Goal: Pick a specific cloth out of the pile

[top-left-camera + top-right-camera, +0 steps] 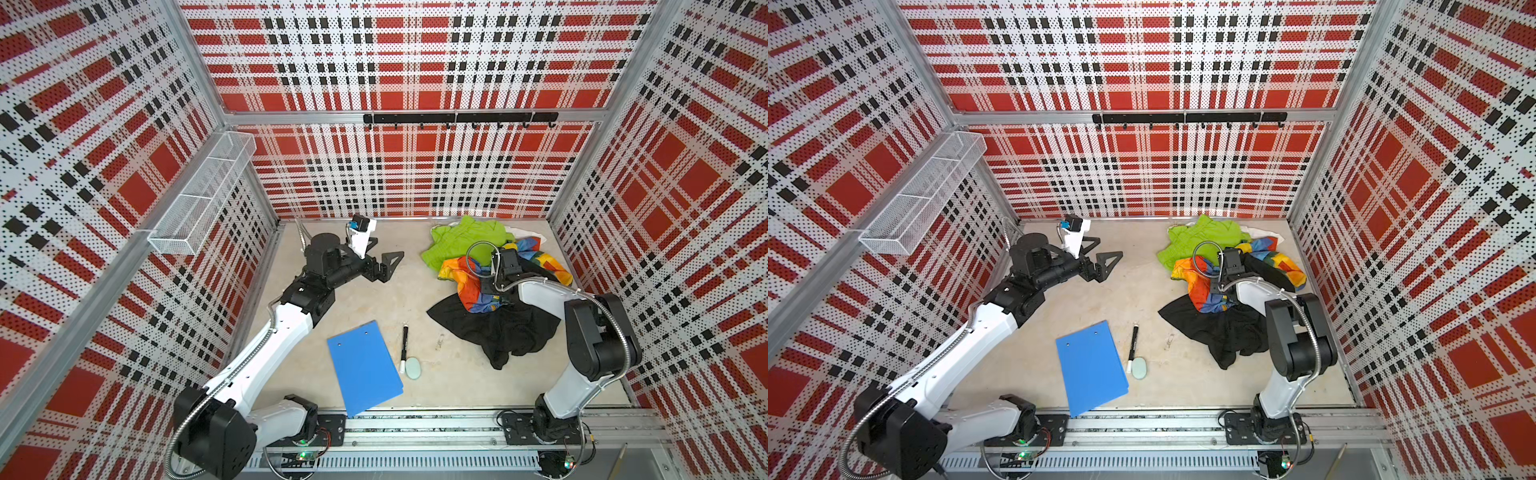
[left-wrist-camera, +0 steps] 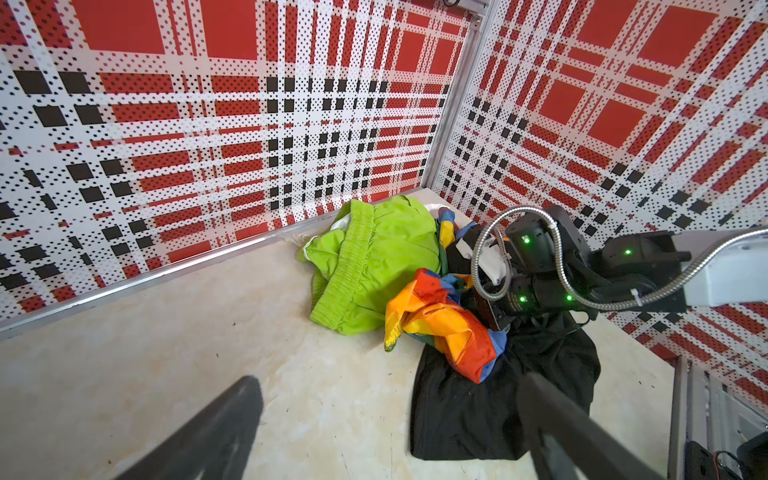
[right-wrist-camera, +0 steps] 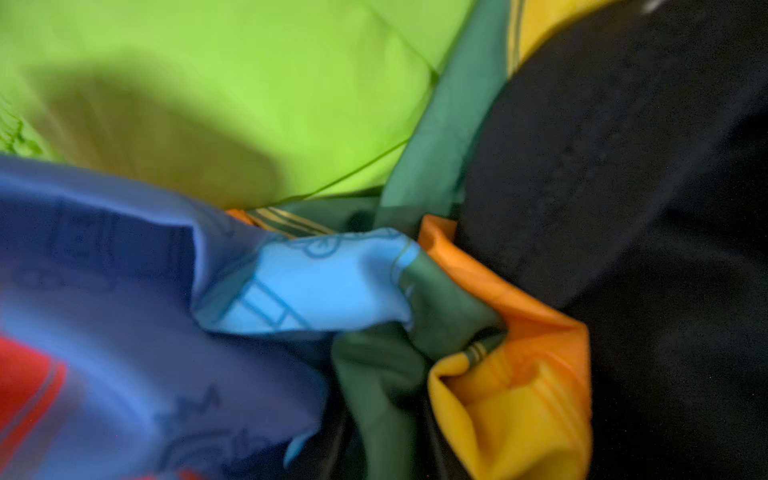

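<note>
Against the back wall (image 1: 415, 187), the right gripper (image 1: 494, 286) is down on the pile (image 1: 498, 328) beside the lime-green cloth (image 1: 457, 243), its grip impossible to tell, while the left gripper (image 1: 382, 253) gapes wide, well apart.

We see the green cloth (image 2: 374, 257) as thin, matt fabric with a gathered, ribbed band along one edge. The rainbow cloth (image 2: 440, 320) looks smoother and silkier, with a faint sheen on its folds. The black garment (image 2: 469, 399) is dull and soft. The table (image 1: 374, 299) is pale, mottled and matt. The clipboard (image 1: 365, 368) looks like smooth blue plastic. The basket (image 1: 203, 195) is white wire mesh, the hose (image 2: 517, 208) ribbed bright metal, the walls (image 1: 415, 62) perforated printed sheet, the rails (image 1: 291, 117) brushed metal.
</note>
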You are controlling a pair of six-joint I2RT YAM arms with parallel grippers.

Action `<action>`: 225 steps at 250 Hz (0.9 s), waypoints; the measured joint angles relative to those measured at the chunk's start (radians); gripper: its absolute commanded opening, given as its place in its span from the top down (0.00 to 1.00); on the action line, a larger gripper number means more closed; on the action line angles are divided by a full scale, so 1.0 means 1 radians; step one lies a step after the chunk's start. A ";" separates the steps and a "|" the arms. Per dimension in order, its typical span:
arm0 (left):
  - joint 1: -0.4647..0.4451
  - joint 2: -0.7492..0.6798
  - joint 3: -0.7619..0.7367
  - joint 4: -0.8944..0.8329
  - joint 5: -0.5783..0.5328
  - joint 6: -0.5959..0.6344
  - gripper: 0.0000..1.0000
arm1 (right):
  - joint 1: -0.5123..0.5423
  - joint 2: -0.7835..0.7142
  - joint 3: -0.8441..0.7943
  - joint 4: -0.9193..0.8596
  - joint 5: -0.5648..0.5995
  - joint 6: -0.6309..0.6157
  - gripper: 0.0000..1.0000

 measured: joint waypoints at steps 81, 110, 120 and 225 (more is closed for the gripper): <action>0.000 -0.002 0.000 0.000 -0.003 0.002 0.01 | 0.000 -0.175 -0.024 -0.006 -0.040 0.013 0.36; 0.000 -0.008 0.000 0.000 -0.007 0.005 0.01 | -0.012 -0.269 -0.010 -0.006 -0.058 0.016 0.30; 0.000 -0.009 0.000 0.000 -0.007 0.005 0.01 | -0.027 -0.292 0.005 -0.010 -0.070 0.018 0.28; 0.000 -0.009 0.000 0.000 -0.007 0.004 0.01 | -0.189 -0.177 0.285 0.019 -0.182 0.046 0.26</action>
